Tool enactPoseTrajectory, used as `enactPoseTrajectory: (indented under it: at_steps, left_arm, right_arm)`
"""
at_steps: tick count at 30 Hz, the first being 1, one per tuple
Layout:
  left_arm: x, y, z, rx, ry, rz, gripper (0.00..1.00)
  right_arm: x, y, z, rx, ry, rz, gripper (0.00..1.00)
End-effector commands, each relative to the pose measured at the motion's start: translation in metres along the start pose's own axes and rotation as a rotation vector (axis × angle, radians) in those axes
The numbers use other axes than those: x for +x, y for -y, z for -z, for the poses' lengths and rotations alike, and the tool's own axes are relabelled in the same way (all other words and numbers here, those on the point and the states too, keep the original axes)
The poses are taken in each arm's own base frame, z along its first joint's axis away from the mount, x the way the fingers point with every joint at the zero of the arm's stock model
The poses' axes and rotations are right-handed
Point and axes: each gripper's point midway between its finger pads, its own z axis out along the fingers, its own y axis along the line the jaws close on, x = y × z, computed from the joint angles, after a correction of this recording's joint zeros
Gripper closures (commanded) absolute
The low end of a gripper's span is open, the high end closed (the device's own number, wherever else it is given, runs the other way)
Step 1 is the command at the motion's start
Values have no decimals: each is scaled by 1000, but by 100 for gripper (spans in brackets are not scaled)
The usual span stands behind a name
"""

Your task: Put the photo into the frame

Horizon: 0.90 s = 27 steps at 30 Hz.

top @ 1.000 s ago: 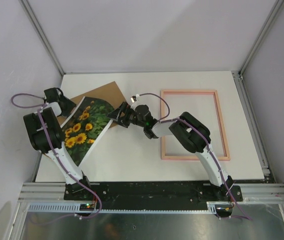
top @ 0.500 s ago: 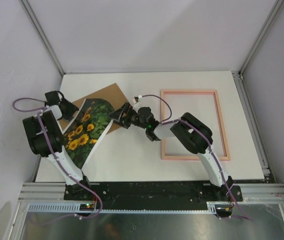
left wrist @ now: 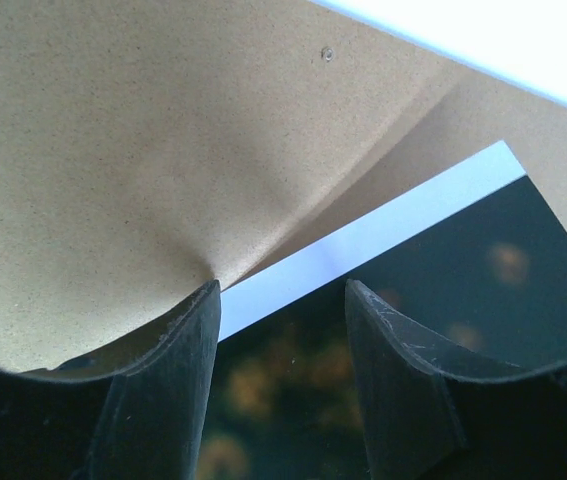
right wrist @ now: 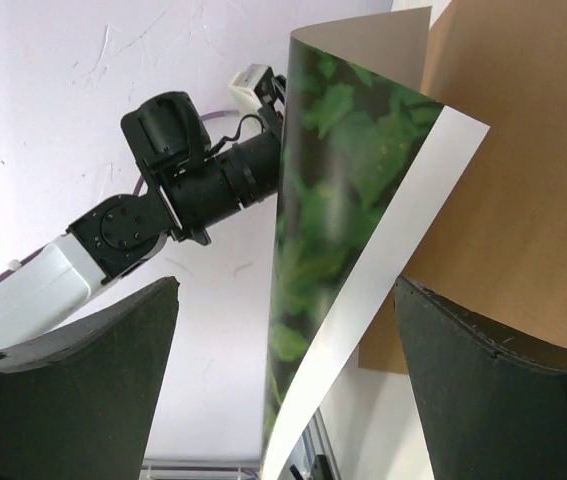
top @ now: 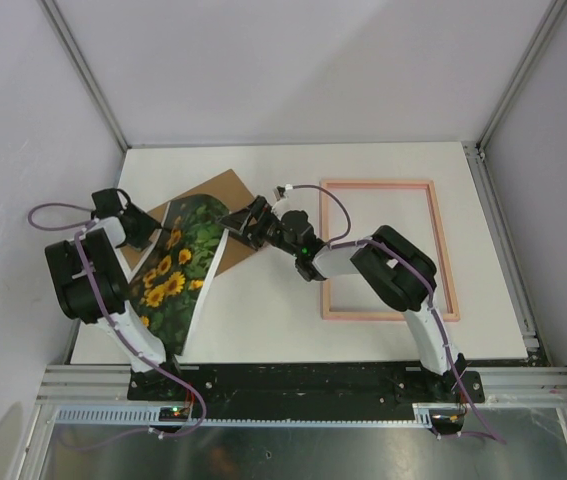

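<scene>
The left arm (top: 88,285) and the right arm (top: 393,275) are built of white links with bulky black joints. A thin purple cable (top: 58,206) loops along each one. A small green light (top: 304,249) glows on the right arm. The claw fingers (left wrist: 403,400) are dark, with fine scratches.

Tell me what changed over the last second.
The photo bowed up more, its near end swinging closer to the robot. The left claw drew slightly nearer too; the right claw edged a little farther away and rightward. The frame stayed put; the board slid slightly closer to the robot.
</scene>
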Motion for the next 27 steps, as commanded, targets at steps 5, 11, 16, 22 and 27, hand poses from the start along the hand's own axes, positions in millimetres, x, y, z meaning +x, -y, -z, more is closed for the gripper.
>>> enactPoseTrajectory:
  at_steps: [5,11,16,22,27]
  left_arm:
    - [32,3,19,8,-74,3,42]
    - [38,2,25,12,-75,2,42]
    - [40,3,32,22,-65,3,42]
    - [42,5,42,26,-39,6,42]
    - [59,10,47,45,-42,-5,41]
  right_arm:
    - [-8,-37,4,-102,40,-44,8]
    - [-4,-45,9,-98,44,-42,8]
    - [-1,-40,13,-21,38,-12,9]
    - [4,-6,24,188,17,13,8]
    - [-8,13,36,307,28,18,7]
